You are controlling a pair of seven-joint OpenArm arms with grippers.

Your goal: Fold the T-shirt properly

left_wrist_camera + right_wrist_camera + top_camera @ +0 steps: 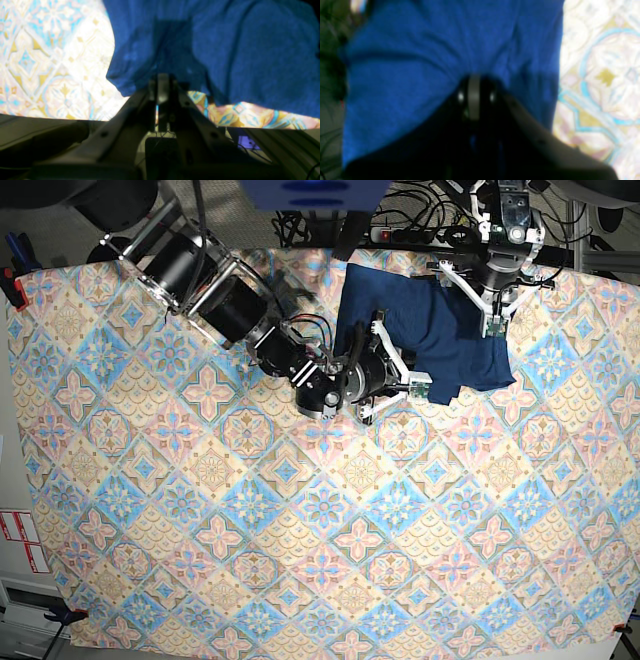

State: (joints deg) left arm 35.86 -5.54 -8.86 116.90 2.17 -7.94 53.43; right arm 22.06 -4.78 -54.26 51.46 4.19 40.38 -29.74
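T-shirt [440,340] bunched far right on table [200,560]; left gripper [497,315] and right gripper [425,385] are both above it, jaws shut and empty.

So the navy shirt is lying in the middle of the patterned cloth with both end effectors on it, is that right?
Not the middle. The base view shows the shirt at the far edge of the patterned cloth, toward that view's upper right. The left end effector and right end effector are both over it, not on it.

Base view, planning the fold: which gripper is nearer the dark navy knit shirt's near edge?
Right. The right gripper is above the shirt at that edge; the left gripper is above it farther back.
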